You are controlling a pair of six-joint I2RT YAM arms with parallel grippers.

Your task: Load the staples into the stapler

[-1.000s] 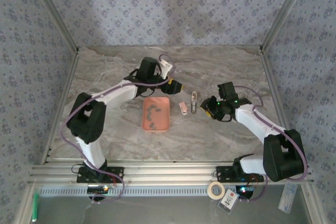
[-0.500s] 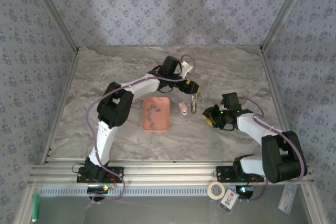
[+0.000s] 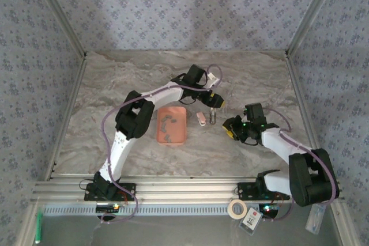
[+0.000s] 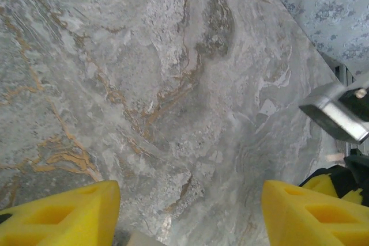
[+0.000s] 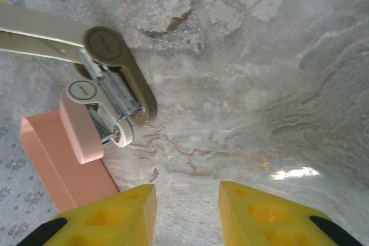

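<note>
Staples (image 3: pixel 168 124) lie as small dark strips inside the salmon tray (image 3: pixel 180 133), which sits on the marble surface (image 3: pixel 115 79) left of the opened stapler (image 3: pixel 212 116). In this overhead view the left jaws hang at the stapler's far end, and the right jaws sit low on the surface just to its right. The stapler stands between the tray and both sets of jaws, so the staples are apart from each of them, untouched in the tray. From the left wrist, the two yellow pads (image 4: pixel 63 211) stand wide apart with bare marble between them, so these jaws are open and hold nothing. A shiny metal end (image 4: pixel 333 110) juts in at the right edge, beyond the right-hand pad; what it belongs to I cannot tell. From the right wrist, the yellow pads (image 5: pixel 271 217) are parted with a clear gap and bare surface between them, so these jaws are open and empty too. Ahead of them and to the left lies the stapler (image 5: pixel 118 93), swung open, a pink piece beside it standing clear of the tray's wall (image 5: pixel 57 156). The staples inside the tray are hidden from this angle.
</note>
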